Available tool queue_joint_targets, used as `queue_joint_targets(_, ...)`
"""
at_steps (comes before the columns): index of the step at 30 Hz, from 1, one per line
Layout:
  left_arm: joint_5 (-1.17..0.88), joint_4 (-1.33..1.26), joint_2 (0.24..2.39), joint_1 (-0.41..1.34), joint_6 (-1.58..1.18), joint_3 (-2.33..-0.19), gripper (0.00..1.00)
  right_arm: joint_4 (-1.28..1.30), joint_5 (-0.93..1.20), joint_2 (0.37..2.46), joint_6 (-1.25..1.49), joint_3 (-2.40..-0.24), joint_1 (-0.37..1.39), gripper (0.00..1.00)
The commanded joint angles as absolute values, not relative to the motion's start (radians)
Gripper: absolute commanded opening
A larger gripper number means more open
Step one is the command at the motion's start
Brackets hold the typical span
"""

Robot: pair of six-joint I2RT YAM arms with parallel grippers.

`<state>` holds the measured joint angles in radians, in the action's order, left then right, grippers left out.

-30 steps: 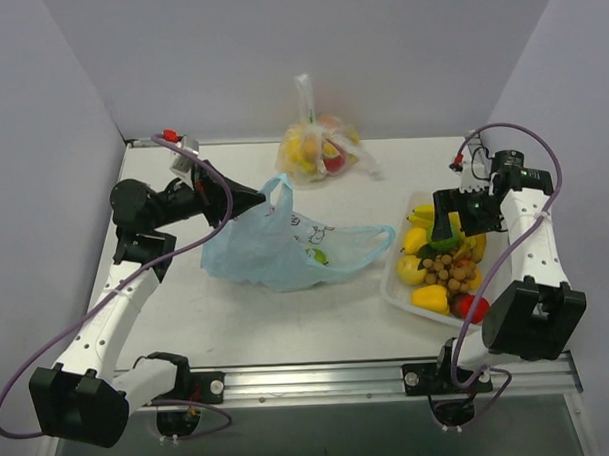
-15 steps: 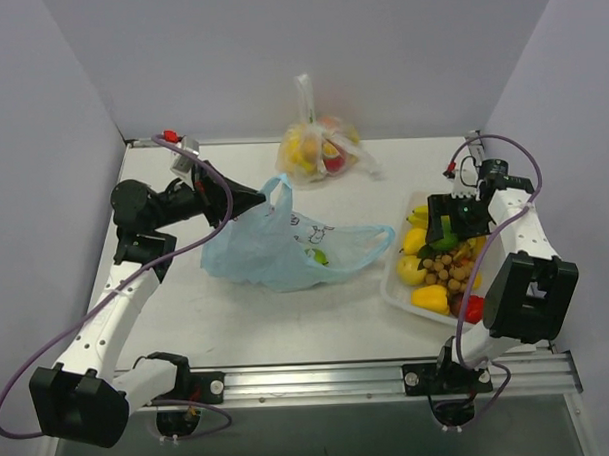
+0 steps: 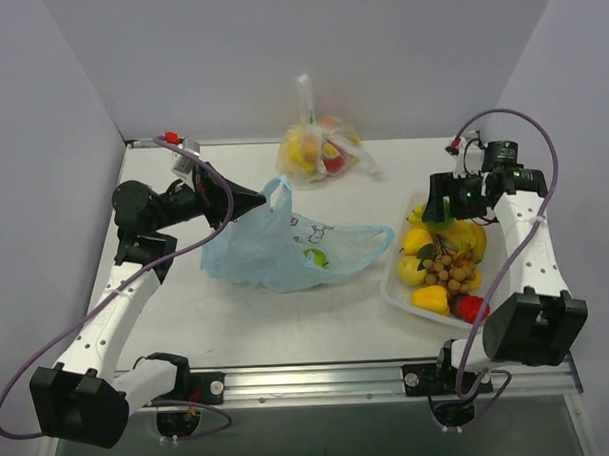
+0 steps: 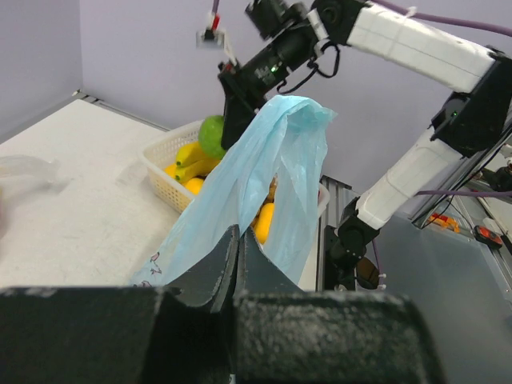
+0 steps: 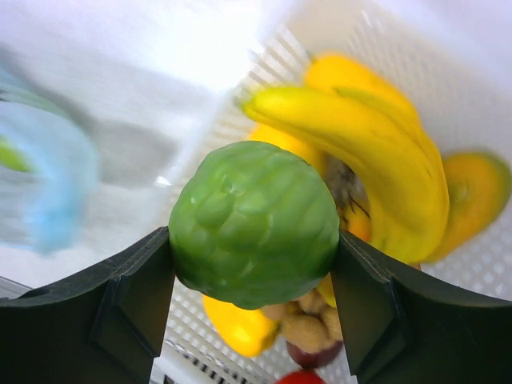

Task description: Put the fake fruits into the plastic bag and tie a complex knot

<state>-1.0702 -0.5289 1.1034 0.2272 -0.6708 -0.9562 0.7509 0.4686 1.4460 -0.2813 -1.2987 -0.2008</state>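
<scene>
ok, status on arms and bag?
Left tool shut on plastic bag handle, holding it up. Right tool shut on green fruit over basket. Nothing between it and the bag.

The green fruit [image 5: 254,224] has a knobbly, softly glossy plastic skin. The bananas [image 5: 360,152] are smooth and shiny. The basket [image 4: 160,166] is white plastic lattice. The fingers [image 5: 128,296] of the right gripper [image 5: 253,240] are matt black and faintly grainy. The plastic bag [image 4: 264,176] is thin, translucent light-blue film, creased, with a slight sheen. The table [image 4: 72,184] looks matt white, perhaps finely speckled.
</scene>
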Motion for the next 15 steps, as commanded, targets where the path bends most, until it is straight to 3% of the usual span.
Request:
queue_joint_targets(1,-1.072,-0.574,1.089,0.224,-0.680,-0.965,0.00,0.816,0.600,1.309,-0.207,-1.433,-0.065,0.11)
queue_joint_targets(5,-1.069,-0.575,1.080,0.224,-0.678,-0.962,0.00,0.775,0.692,1.295,-0.115,-1.463,0.123,0.05)
queue_joint_targets(9,-1.065,-0.581,1.089,0.225,-0.687,-0.962,0.00,0.686,0.645,1.342,-0.077,-1.451,0.334,0.00)
queue_joint_targets(15,-1.066,-0.623,1.092,0.224,-0.721,-0.963,0.00,0.533,0.586,1.471,-0.006,-1.413,0.533,0.00)
